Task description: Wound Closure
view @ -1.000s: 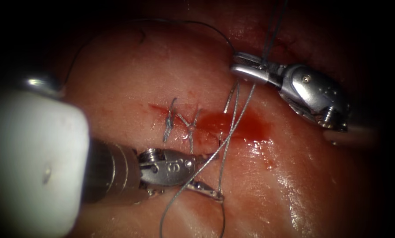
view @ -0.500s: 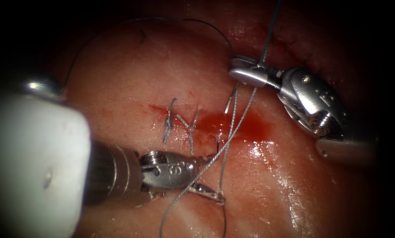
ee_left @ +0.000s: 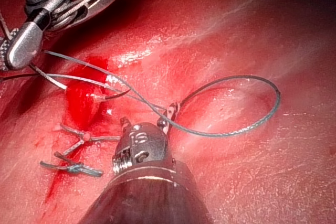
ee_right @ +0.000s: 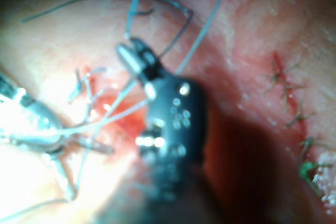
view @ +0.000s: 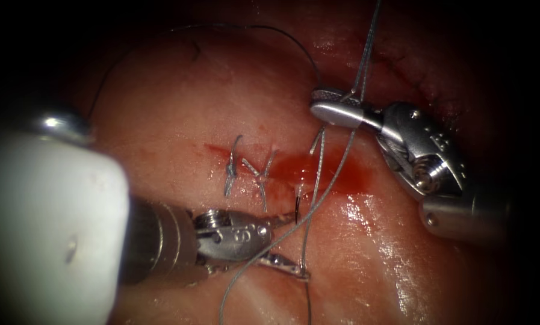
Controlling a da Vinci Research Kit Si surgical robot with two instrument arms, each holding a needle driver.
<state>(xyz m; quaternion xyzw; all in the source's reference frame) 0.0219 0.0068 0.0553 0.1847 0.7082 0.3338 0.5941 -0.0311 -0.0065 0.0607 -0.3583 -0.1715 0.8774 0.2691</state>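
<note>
The right end effector (view: 336,111) is clamped on the thread (view: 318,180) above the cut (view: 318,171); the left end effector (view: 288,244), jaws apart, straddles crossing strands below it. No needle is discernible. A hard tug could tear the tissue (view: 402,253) or snag the finished stitches (view: 245,168)

Left end effector (view: 282,241): polished silver metal, stamped marking on its wrist housing, possibly "S" or "8", hard to read. Ribbed grey collar (view: 161,244) behind it, then a white blurred casing (view: 47,229). Right end effector (view: 336,108): silver, rounded housing with a screw head (view: 424,182) and fine cables (view: 396,157), dull grey shaft (view: 462,216).
</note>
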